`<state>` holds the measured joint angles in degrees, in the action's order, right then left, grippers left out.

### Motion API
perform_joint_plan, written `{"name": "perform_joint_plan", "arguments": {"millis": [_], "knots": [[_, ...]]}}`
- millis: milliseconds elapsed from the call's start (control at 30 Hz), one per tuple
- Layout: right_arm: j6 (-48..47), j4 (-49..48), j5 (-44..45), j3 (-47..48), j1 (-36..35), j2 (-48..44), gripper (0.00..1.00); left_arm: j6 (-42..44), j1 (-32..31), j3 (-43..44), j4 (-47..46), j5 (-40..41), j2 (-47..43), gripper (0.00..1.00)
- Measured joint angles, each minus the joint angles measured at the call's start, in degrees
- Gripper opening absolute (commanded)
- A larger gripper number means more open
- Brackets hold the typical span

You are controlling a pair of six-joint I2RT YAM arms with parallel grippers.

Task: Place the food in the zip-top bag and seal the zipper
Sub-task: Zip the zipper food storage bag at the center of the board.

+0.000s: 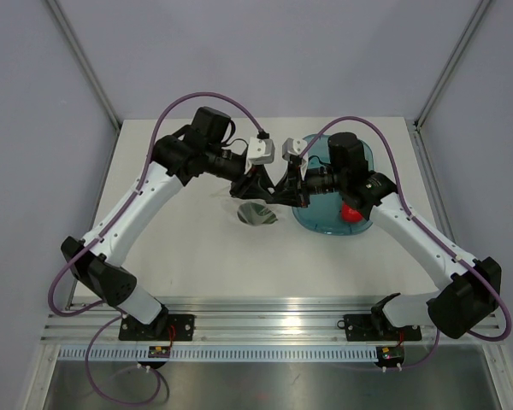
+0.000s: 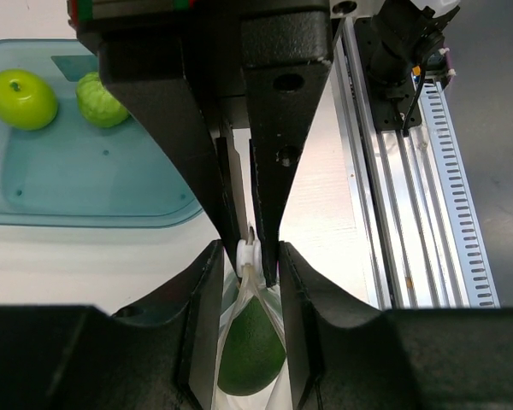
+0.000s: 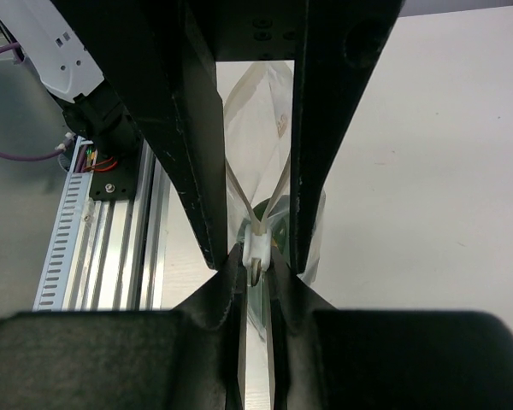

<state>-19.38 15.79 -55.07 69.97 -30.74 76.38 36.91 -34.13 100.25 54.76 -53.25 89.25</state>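
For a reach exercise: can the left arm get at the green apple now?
Probably not yet: the left gripper is still at the zipper, though the green apple lies uncovered in the teal tray.

White table (image 1: 197,256), teal tray (image 1: 321,222) resting right of centre, clear bag (image 1: 258,213) just left of it, contact with the surface unclear, aluminium rail (image 1: 265,312) along the near edge.

Both arms rise from bases at the bottom of the frame, bend at raised elbows and reach inward. The left arm (image 1: 145,192) and right arm (image 1: 410,226) meet tip to tip at centre frame. The left gripper (image 2: 248,260) has its jaws narrowed around the zip-top bag (image 2: 250,342). The right gripper (image 3: 256,260) faces it, jaws pinched almost together on the zipper (image 3: 256,249).
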Motion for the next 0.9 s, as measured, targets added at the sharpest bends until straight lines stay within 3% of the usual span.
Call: {"name": "perform_joint_plan", "arguments": {"millis": [300,467,900], "knots": [[0.02,0.66,0.09,0.0,0.0,0.0,0.0,0.31,2.34,-0.55,0.31,-0.72,-1.46,0.39],[0.04,0.63,0.07,0.0,0.0,0.0,0.0,0.0,2.38,-0.55,0.22,-1.77,-1.51,0.52],[0.07,0.61,0.07,0.0,0.0,0.0,0.0,-2.71,2.36,-0.55,-0.5,-4.09,-0.2,0.45]]}}
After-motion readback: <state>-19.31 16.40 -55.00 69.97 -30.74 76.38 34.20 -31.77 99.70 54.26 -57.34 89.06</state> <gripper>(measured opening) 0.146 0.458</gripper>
